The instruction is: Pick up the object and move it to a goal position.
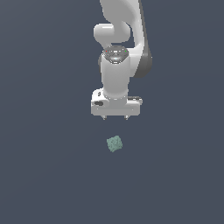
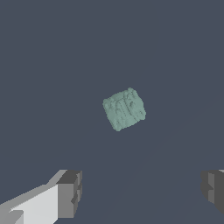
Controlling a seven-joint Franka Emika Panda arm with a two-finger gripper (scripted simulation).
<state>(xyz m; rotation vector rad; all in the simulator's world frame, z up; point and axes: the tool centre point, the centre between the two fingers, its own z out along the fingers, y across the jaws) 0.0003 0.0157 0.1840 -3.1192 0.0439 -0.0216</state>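
A white robot arm's claw (image 1: 115,117) hangs with its fingers spread wide apart, holding nothing. The small teal-green speckled object (image 1: 114,143) lies apart from it on the plain dark surface (image 1: 43,175), rotated askew.

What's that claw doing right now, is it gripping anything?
Gripper: open and empty, its fingers spread wide; the small teal-green block lies apart from it, untouched.
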